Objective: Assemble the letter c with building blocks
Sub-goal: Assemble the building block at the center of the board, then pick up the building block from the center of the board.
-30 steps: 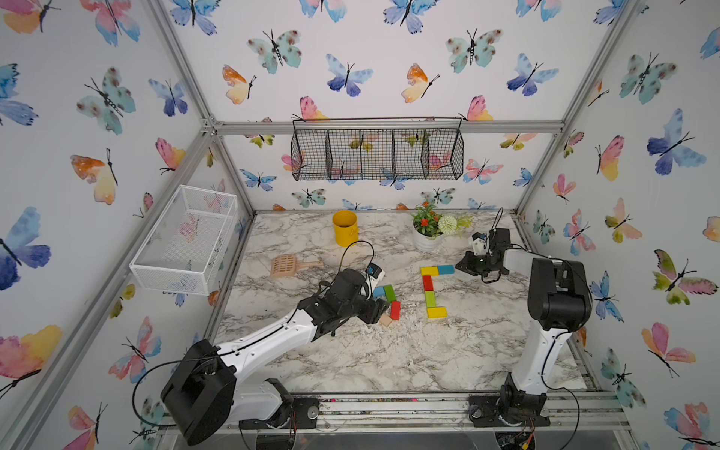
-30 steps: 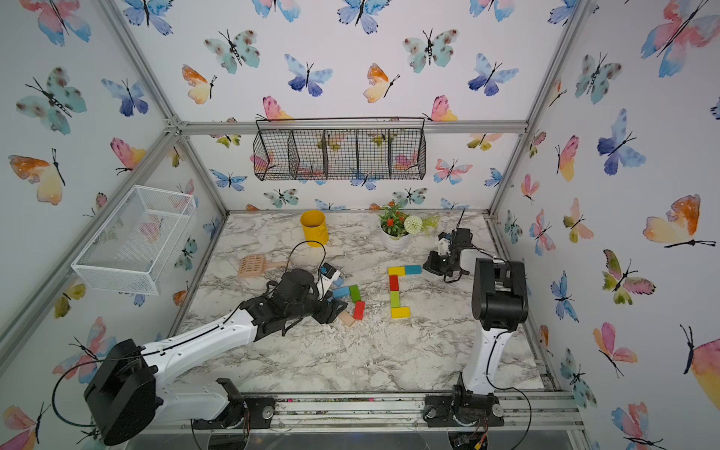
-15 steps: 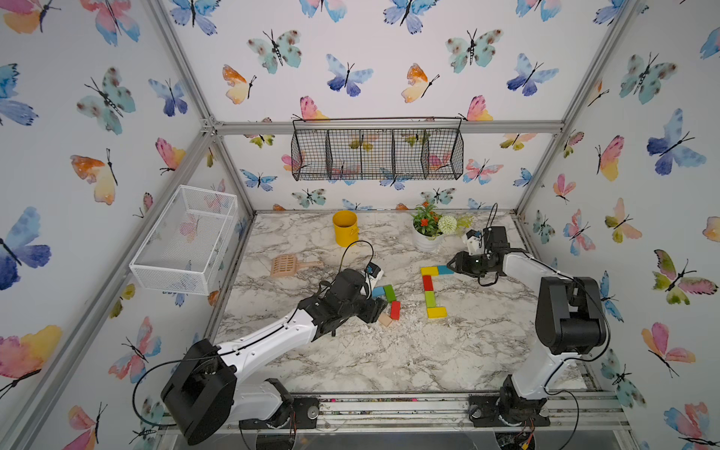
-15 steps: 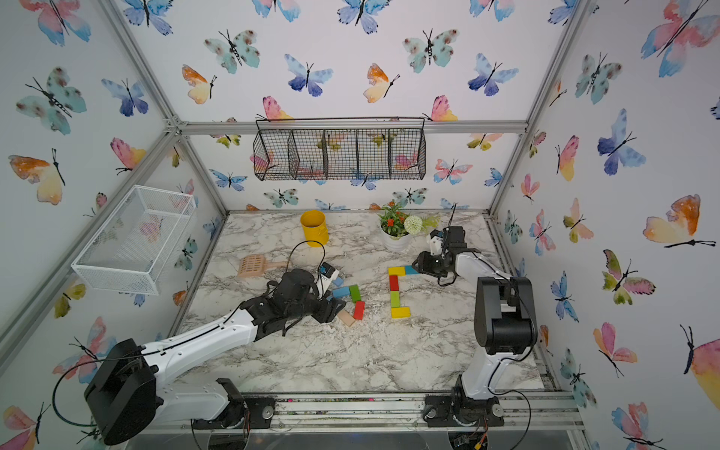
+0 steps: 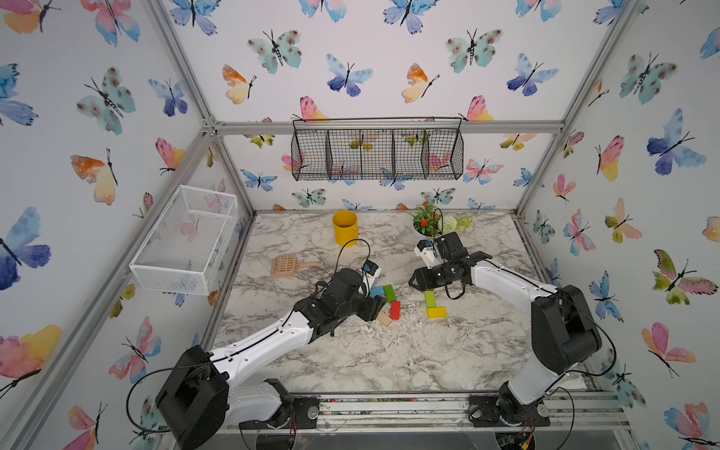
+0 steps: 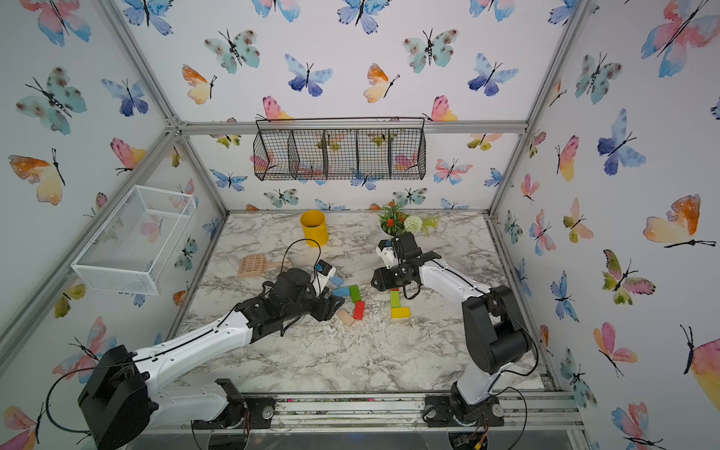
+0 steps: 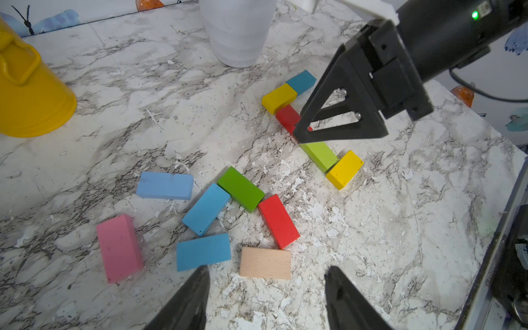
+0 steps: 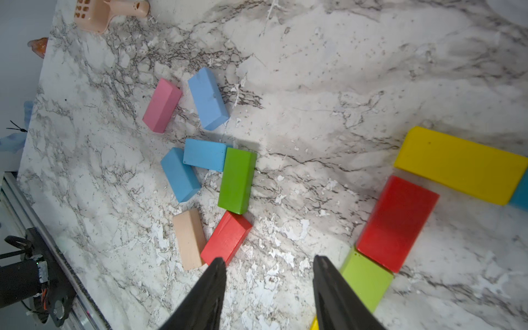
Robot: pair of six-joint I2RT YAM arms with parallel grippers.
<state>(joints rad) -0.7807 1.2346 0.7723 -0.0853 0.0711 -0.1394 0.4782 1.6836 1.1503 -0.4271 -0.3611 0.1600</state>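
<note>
Nearest the table's point(image 5: 389, 362) front edge, our left gripper point(image 7: 265, 271) hangs by the tan block point(image 7: 265, 263), fingers spread wide and empty. Just beyond, around the surface's middle, lie a red block point(image 7: 278, 221), a green block point(image 7: 241, 190), three blue blocks point(image 7: 205, 208) and a pink block point(image 7: 120, 248). To their right the unfinished C point(image 7: 320, 155) runs from a yellow block point(image 7: 344, 170) back to a teal block point(image 7: 301, 81). Our right gripper point(image 8: 268, 258) hangs above its middle, fingers parted, holding nothing. A yellow cup point(image 5: 345, 228) stands near the back edge.
</note>
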